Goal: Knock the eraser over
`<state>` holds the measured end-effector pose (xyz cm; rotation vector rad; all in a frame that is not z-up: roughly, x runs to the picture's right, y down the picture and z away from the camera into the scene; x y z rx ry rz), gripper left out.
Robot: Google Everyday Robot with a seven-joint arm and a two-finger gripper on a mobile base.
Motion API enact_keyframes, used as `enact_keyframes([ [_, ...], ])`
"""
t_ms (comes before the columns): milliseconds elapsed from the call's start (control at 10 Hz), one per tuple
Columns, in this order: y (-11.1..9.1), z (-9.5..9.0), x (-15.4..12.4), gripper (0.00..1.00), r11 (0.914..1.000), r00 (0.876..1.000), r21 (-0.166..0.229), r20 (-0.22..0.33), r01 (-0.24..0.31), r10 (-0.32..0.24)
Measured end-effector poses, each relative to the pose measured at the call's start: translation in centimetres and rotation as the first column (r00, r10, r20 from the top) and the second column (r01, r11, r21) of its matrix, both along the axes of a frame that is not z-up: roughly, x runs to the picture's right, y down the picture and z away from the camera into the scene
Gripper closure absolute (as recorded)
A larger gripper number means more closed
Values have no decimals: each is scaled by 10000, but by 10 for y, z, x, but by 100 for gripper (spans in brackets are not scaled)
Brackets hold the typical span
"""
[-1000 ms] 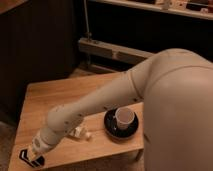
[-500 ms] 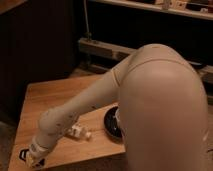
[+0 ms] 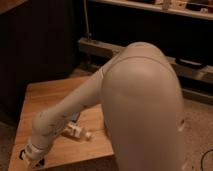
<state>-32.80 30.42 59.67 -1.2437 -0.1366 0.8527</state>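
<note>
My gripper (image 3: 33,156) is at the front left corner of the wooden table (image 3: 47,95), at the end of the white arm that reaches down across the view. A small black block with white edging, the eraser (image 3: 21,153), shows only in part right beside the gripper on its left. I cannot tell whether it stands or lies, or whether the gripper touches it. A clear plastic bottle (image 3: 75,131) lies on its side on the table just right of the forearm.
The bulky white elbow (image 3: 142,105) fills the middle and right of the view and hides the right part of the table, with the saucer and cup. Dark shelving (image 3: 150,50) stands behind. The floor (image 3: 197,130) lies to the right.
The elbow has swung further into view and now hides the saucer and cup. The gripper has stayed at the front left corner by the eraser. The bottle has not moved.
</note>
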Motion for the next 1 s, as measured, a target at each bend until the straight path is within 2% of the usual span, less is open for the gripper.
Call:
enact_keyframes([
  [400,-21,16,-5,100,9973,9973,211,-201,-707,711],
  [600,-42,28,2,100,9905,9905,363,-317,-1323,1335],
  [800,-63,34,11,100,9770,9770,545,-449,-2060,2085],
  [900,-67,35,13,100,9734,9734,589,-472,-2215,2244],
  [1000,-66,34,12,95,9737,9737,581,-454,-2204,2231],
])
